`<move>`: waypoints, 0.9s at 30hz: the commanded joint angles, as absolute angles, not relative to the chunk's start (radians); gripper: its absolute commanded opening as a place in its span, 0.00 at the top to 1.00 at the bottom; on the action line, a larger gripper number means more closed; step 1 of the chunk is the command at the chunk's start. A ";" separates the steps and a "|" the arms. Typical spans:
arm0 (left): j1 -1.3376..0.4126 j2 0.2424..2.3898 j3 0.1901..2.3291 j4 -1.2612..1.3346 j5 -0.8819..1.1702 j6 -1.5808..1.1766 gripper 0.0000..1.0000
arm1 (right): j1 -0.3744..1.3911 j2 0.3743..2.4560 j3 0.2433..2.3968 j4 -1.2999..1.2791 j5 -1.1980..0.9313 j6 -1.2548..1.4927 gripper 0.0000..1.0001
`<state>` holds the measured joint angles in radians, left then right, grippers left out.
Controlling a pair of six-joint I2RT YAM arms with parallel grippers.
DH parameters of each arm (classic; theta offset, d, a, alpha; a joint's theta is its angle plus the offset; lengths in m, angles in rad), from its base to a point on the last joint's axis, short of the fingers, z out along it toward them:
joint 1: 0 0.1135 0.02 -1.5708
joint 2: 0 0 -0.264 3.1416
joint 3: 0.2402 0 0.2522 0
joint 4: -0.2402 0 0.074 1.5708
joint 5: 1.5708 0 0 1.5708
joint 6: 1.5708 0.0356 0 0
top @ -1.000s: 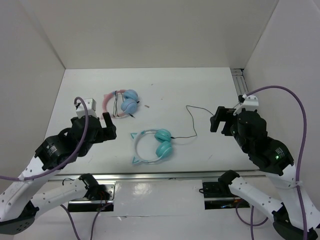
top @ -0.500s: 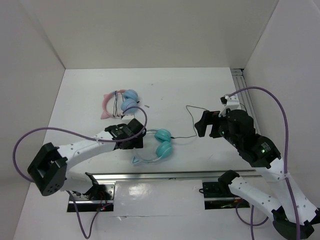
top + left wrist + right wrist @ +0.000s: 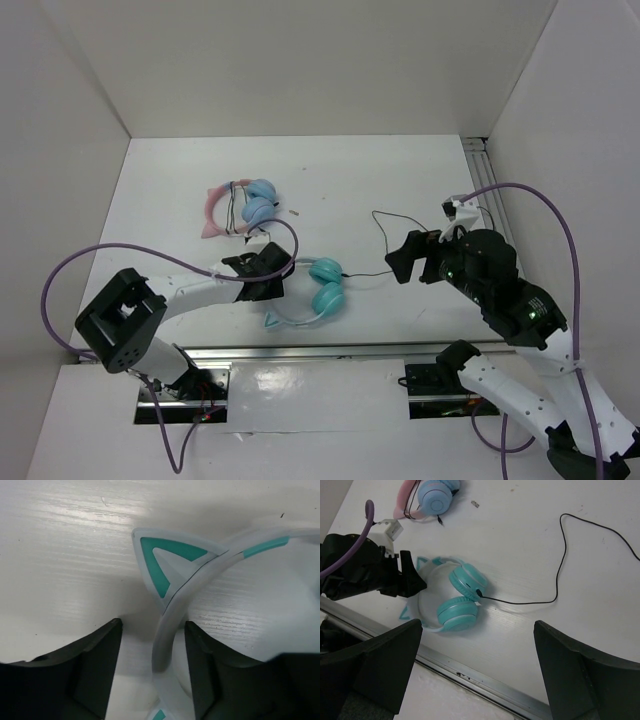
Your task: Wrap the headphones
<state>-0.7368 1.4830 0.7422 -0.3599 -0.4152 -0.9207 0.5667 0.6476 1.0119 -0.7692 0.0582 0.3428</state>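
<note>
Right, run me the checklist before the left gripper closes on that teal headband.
1. The left gripper is open: ok.
2. The headband sits between its fingers: ok.
3. Whether the fingers touch the headband: cannot tell.
4. The right gripper is open and holds nothing: ok.
5. The cable lies loose, free of both arms, and reaches the earcup: ok.
6. The pink headphones lie apart from the teal headphones: ok.
</note>
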 commanded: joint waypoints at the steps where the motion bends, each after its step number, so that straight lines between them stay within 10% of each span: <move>1: -0.735 1.494 0.715 -0.321 -0.385 -0.937 0.37 | 0.565 0.637 1.014 -0.715 0.041 0.325 0.00; 7: -0.779 1.514 0.745 -0.476 -0.434 -0.994 1.00 | 0.565 0.646 0.996 -0.666 0.060 0.325 0.00; 18: -0.867 1.240 1.248 -1.280 -0.816 -1.144 1.00 | 0.555 0.687 0.737 -0.044 -0.141 0.304 0.00; 27: -0.664 1.167 1.681 -1.350 -0.830 -0.761 1.00 | 0.555 0.961 0.764 0.230 -0.295 0.020 0.00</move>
<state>-0.7090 1.1866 1.5925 -1.2942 -0.8001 -0.9012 0.5617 0.8948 0.6983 0.0715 -0.2543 0.1406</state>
